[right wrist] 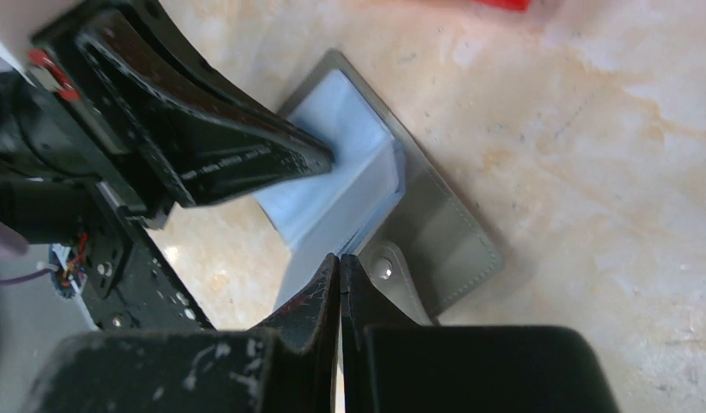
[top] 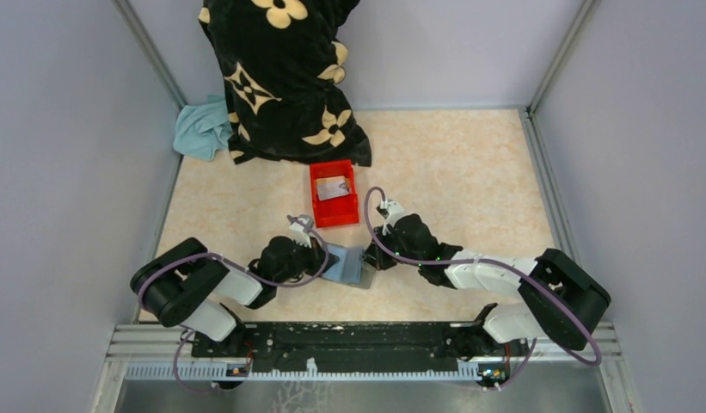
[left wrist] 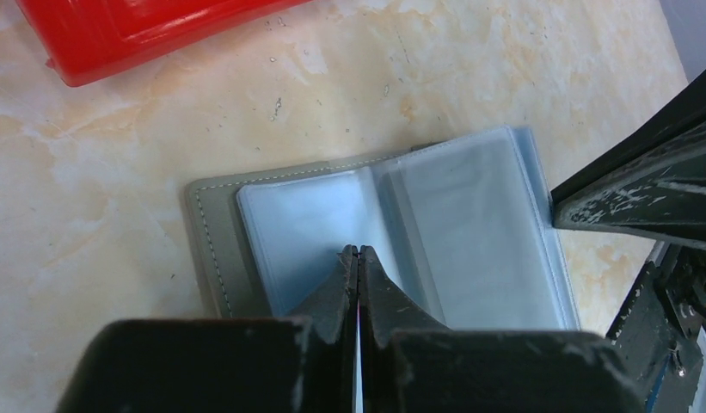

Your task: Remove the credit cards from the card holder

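The card holder (top: 349, 268) lies open on the table between my two grippers, grey cover down and blue-grey clear sleeves (left wrist: 469, 224) facing up. My left gripper (left wrist: 358, 251) is shut, its tips pressing on the sleeves near the fold. Opposite it, my right gripper (right wrist: 340, 256) is shut at the sleeves' edge beside the grey snap tab (right wrist: 385, 268). Whether it pinches a sleeve I cannot tell. No card shows in the sleeves. A silver-grey credit card (top: 332, 188) lies in the red bin (top: 319, 211) just beyond.
A black cloth with cream flowers (top: 280, 77) is heaped at the back, with a teal cloth (top: 203, 129) to its left. Grey walls close in both sides. The red bin's corner (left wrist: 134, 34) sits close to the holder.
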You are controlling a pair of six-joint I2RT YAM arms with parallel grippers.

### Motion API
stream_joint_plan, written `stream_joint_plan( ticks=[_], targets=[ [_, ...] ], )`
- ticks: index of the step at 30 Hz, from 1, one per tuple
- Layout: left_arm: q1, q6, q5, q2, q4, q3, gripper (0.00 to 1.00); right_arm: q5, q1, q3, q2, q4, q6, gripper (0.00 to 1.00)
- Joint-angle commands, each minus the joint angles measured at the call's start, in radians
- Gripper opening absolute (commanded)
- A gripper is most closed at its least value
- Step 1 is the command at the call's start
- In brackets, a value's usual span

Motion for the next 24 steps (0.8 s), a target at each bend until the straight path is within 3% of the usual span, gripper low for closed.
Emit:
stream_joint_plan(
  ticks=[1,5,11,15,21,24],
  targets=[
    [-0.006,-0.001,0.049,-0.012,-0.002,-0.024,0.0,-0.013,0.015,0.076,-0.024,0.041,-0.01,0.0],
    [-0.013,0.013,0.026,-0.131,-0.078,-0.026,0.0,-0.032,0.015,0.097,0.005,0.047,-0.014,0.0],
    [-0.017,0.075,-0.089,-0.382,-0.339,-0.008,0.0,-0.054,0.016,0.124,0.058,0.058,-0.017,0.0],
    [-0.017,0.101,-0.137,-0.458,-0.444,0.006,0.01,-0.033,0.015,0.136,0.047,0.017,-0.015,0.0],
    [-0.017,0.143,-0.126,-0.366,-0.419,0.013,0.0,0.006,0.015,0.095,0.012,-0.019,-0.006,0.42],
    [-0.017,0.153,-0.123,-0.29,-0.456,0.068,0.0,0.02,0.016,0.061,-0.001,-0.01,0.017,0.49]
  ],
)
